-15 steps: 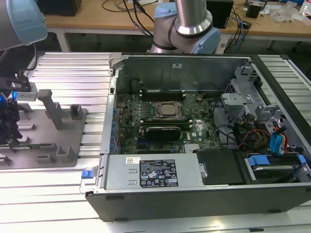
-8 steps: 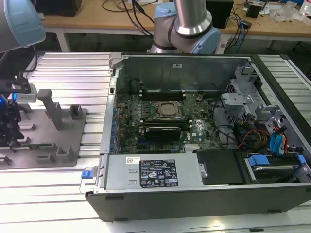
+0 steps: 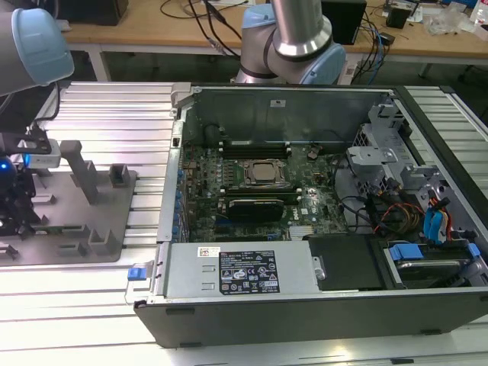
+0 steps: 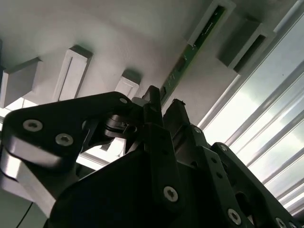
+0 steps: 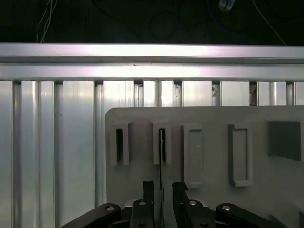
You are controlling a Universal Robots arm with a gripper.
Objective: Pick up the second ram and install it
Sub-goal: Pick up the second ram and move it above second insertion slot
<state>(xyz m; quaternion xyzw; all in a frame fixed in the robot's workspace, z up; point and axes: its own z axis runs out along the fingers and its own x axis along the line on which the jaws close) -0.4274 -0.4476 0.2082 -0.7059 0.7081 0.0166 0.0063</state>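
Observation:
The second ram [image 5: 162,142] stands on its thin edge in a slot of the grey tray [image 5: 266,190]. In the second wrist view the ram [image 4: 190,52] shows as a long green strip running away from the fingertips. My gripper [image 5: 163,186] is low over the tray and straddles the near end of the stick, one finger on each side. A small gap shows on both sides, so the gripper is open. In the exterior view the gripper [image 3: 17,206] is at the far left over the tray [image 3: 99,229], away from the open computer case [image 3: 305,191].
Upright grey posts [image 3: 82,169] rise from the tray close to the gripper. The tray lies on a ribbed aluminium table [image 5: 52,142]. The motherboard [image 3: 259,183], with a silver processor in its middle, lies inside the case. Cables and drive bays crowd the exterior view's right.

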